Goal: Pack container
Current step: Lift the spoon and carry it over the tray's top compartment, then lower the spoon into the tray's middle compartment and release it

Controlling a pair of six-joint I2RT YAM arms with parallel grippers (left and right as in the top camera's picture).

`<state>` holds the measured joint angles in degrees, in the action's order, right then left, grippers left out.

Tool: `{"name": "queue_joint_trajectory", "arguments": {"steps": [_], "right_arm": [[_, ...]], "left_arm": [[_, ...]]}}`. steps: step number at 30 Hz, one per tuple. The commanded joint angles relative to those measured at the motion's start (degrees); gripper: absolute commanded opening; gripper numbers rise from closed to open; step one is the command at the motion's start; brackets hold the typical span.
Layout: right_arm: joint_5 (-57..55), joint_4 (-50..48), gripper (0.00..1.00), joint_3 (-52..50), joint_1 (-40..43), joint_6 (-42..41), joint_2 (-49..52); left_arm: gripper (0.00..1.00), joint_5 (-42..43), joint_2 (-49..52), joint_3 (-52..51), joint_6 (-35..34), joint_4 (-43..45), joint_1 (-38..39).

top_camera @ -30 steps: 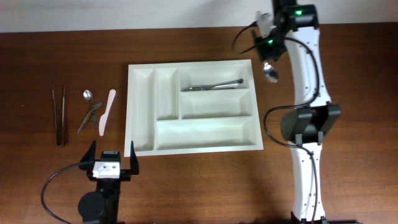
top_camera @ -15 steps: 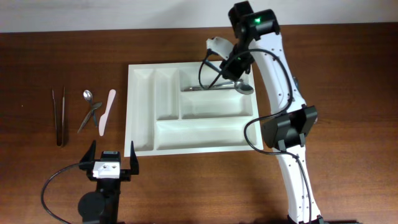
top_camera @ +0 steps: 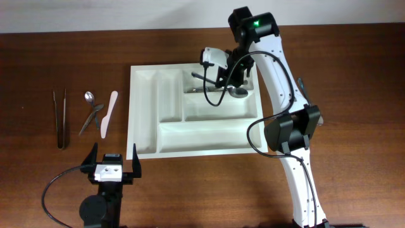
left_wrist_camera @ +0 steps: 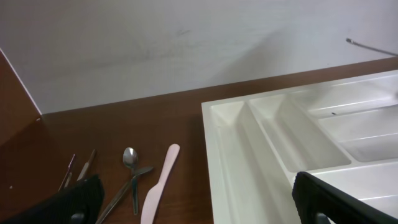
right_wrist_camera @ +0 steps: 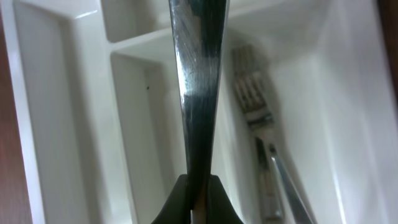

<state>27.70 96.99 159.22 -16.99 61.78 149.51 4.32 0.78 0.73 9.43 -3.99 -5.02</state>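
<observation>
White plastic, the tray [top_camera: 202, 136] is sitting in the middle of the table, its three long compartments running left to right in the overhead view and its two narrow ones standing across them at the left end. A fork [top_camera: 201, 90] is lying along the far long compartment, tines toward the left.

The right gripper [top_camera: 223, 75] is hanging over that same compartment, pinching a spoon [top_camera: 239, 91] by the handle, jaws clamped tight on the metal. In the wrist view the handle [right_wrist_camera: 198, 93] is running nearly parallel to the fork [right_wrist_camera: 252, 93], which is lying just to one side of it and lower down. From above, the bowl is pointing toward the right end of the compartment. So the spoon's long axis is already matching the slot's, and the slot is sitting straight beneath it; what I judge the next move is needing is a drop beside the fork, not a turn.

The left gripper [top_camera: 114, 159] is parked at the near edge by the tray's left corner, jaws spread wide and holding nothing, well apart from the spoon. Left of the tray, a pale spatula [top_camera: 109, 114], a small spoon [top_camera: 89, 97] and dark sticks [top_camera: 61, 119] are waiting, nearer that arm.
</observation>
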Motion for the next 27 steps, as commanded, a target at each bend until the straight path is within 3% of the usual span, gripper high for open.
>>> {"name": "queue_joint_trajectory", "arguments": {"steps": [1,17,23,27], "right_arm": [[2.93,0.33,0.04,-1.46,-0.37,3.21,-0.15],[10.16,-3.02,0.04,-1.51,-0.37,3.37,-0.15],[10.25,-12.31,0.04,-1.51,-0.35,3.02,-0.15],[10.19,-20.98,0.04,-1.51,-0.35,-3.89,-0.15]], "left_arm": [[0.99,0.83,-0.48,-0.24,0.55,-0.15,-0.31],[0.99,0.83,-0.48,-0.24,0.55,-0.15,-0.31],[0.99,0.83,-0.48,-0.24,0.55,-0.15,-0.31],[0.99,0.83,-0.48,-0.24,0.55,-0.15,-0.31]]}}
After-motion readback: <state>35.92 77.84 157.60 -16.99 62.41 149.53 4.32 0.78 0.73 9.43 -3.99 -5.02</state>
